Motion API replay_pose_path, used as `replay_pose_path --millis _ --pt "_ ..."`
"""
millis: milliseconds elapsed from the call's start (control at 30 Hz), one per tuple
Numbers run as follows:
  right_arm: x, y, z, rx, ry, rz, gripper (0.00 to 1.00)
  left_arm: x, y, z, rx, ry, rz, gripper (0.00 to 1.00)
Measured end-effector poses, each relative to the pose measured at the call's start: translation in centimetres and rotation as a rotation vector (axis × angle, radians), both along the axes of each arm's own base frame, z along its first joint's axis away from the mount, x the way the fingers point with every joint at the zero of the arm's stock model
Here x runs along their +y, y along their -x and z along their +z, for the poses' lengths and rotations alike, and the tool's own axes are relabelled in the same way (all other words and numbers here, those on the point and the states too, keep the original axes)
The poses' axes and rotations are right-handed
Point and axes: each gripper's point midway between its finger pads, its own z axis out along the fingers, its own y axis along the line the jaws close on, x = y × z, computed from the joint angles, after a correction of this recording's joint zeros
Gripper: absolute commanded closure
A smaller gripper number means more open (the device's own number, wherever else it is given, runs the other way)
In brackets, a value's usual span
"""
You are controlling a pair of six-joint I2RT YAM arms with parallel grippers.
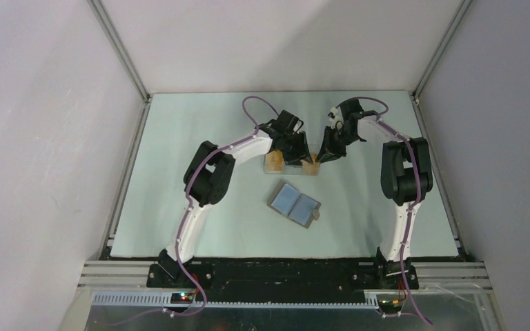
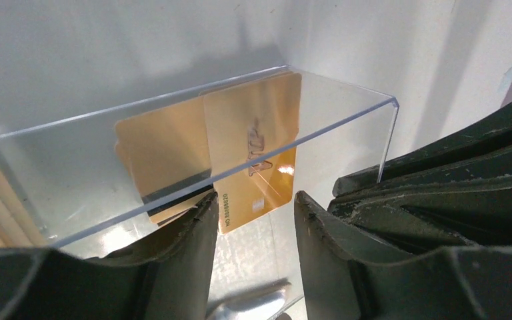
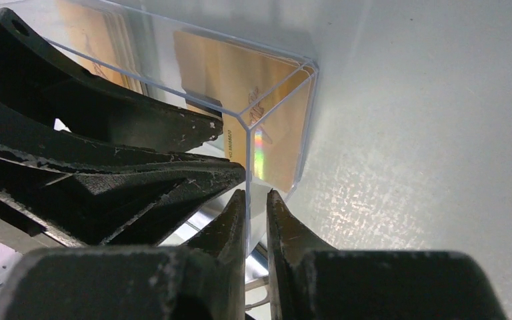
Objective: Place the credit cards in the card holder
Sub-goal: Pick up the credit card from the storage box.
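Orange-gold plastic credit cards [image 2: 253,127], standing inside clear plastic box [image 2: 340,123], are likely handling stiff, slick; pinch faces. Left gripper [image 2: 255,200] released; right gripper [image 3: 255,195] clamping box.

Glossy gold plastic cards [image 2: 253,133] in a clear, smooth box [image 2: 347,100], probably acrylic.

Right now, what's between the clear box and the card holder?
Nothing. The top view shows only bare table between the clear box and the card holder.
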Motion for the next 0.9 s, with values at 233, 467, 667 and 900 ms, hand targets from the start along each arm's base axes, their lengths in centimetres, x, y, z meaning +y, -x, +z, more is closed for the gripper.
replay_pose_path --millis 233,467,667,900 --pt "-0.2 0.0 0.0 0.002 0.001 -0.004 0.97 -0.5 0.0 0.1 0.008 -0.009 -0.007 0.49" --pt "-0.1 0.0 0.0 0.001 0.0 -0.002 0.97 -0.1 1.3 -0.3 0.036 -0.059 -0.038 0.49" --pt "0.0 0.1 0.0 0.005 0.0 0.002 0.97 -0.1 1.6 -0.3 0.051 -0.069 -0.049 0.48" --pt "0.1 0.1 0.0 0.005 -0.001 0.002 0.97 -0.4 1.3 -0.4 0.06 -0.067 -0.05 0.49"
